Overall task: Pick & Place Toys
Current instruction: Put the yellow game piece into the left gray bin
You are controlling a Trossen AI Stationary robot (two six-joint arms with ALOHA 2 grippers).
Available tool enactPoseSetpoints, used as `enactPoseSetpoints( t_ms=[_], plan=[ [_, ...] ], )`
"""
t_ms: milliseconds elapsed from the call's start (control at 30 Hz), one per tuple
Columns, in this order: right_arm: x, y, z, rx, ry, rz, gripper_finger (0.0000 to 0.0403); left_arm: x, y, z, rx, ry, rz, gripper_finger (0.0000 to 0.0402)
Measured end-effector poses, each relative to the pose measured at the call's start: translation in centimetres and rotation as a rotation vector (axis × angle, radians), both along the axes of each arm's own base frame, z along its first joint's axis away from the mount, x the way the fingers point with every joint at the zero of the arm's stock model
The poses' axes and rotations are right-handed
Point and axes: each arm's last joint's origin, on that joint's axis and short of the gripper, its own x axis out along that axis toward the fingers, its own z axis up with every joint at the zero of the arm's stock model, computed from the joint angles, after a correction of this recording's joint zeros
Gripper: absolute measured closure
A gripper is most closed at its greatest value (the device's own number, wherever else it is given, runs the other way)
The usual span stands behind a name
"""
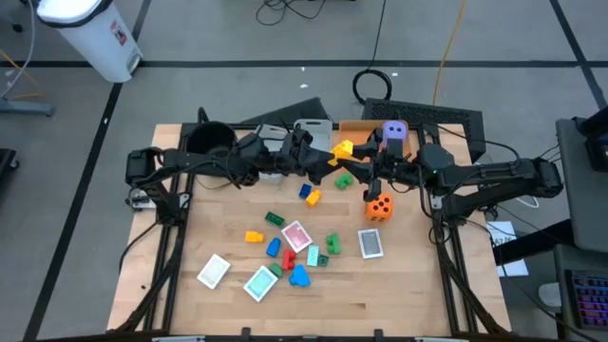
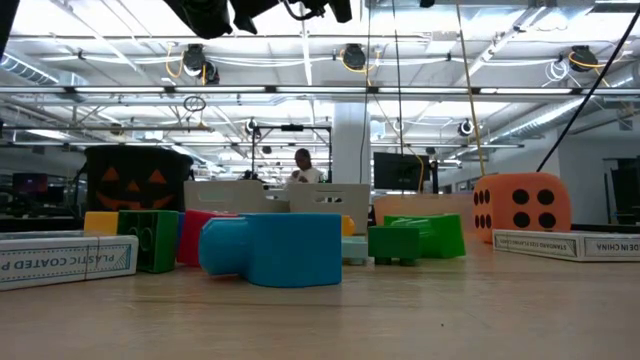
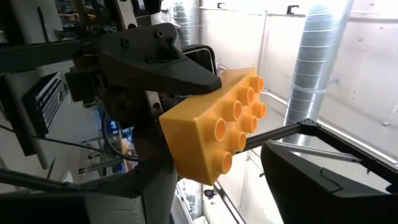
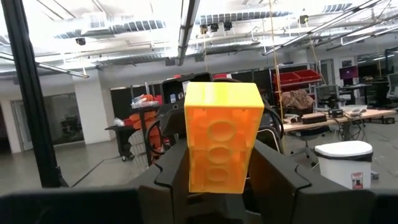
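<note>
A yellow studded block (image 1: 342, 149) hangs high over the far middle of the table, where both arms meet. My right gripper (image 4: 221, 171), reaching in from the table's right, is shut on it. My left gripper (image 3: 230, 186) comes from the table's left and is open, one finger on each side of the same block (image 3: 211, 130). Open space shows between the block and one finger (image 3: 311, 180). The other toys lie on the table: an orange die (image 1: 379, 208), a purple die (image 1: 394, 133), small blocks (image 1: 302, 275) and playing cards (image 1: 295, 235). My right gripper pinches the yellow block's two long sides (image 4: 194, 177) between its two fingers, near one end of the block. The fingers come from the table's right, slanting a little upward, and lie along the block. The block juts out past them, hollow underside toward the right wrist camera, clear of the table. My left gripper: whether its other finger (image 3: 143, 186) touches the block, I cannot tell.
A green block (image 1: 344, 179) lies on the table below the grippers. A black pot (image 1: 211, 140), clear bins (image 1: 294, 133) and an orange tray (image 1: 356, 126) stand along the far edge. Cards (image 1: 214, 272) and blocks fill the near middle.
</note>
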Motion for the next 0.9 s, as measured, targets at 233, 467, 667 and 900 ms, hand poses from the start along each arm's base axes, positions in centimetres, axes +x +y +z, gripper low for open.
enactPoseSetpoints(
  t_ms=[233,467,667,900],
  plan=[
    [0.02,0.01,-0.06,0.000,0.007,0.002,0.0279,0.00,-0.02,0.00,0.004,0.000,-0.006,0.0170],
    [0.04,0.08,-0.07,-0.007,0.008,0.026,0.0279,0.00,-0.04,-0.03,0.009,0.003,-0.013,0.0170],
    [0.04,0.14,-0.07,-0.013,0.007,0.048,0.0279,0.01,-0.08,-0.03,0.010,0.004,-0.016,0.0170],
    [0.01,0.21,0.13,-0.016,-0.018,0.057,0.0279,0.02,-0.07,0.02,0.009,0.005,-0.015,0.0170]
  ],
)
